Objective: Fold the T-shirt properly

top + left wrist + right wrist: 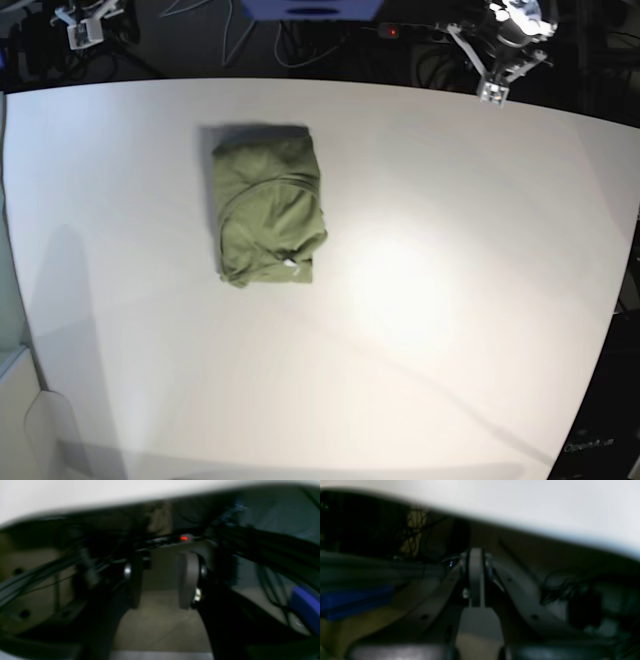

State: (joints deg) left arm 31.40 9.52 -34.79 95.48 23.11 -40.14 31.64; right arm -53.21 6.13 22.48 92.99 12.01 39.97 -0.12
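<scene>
In the left wrist view, the left gripper point(160, 580) was seen with its jaws parted and nothing between them, directed below the white surface point(75, 495).

In the right wrist view, the right gripper point(475, 580) was seen with jaws clenched together on nothing, also below the surface edge.

In the base view, the olive-green cotton T-shirt point(268, 205) was found lying as a compact folded rectangle on the surface's left half, neither arm near it. Folding was judged complete; no further move appeared required beyond inspection.
</scene>
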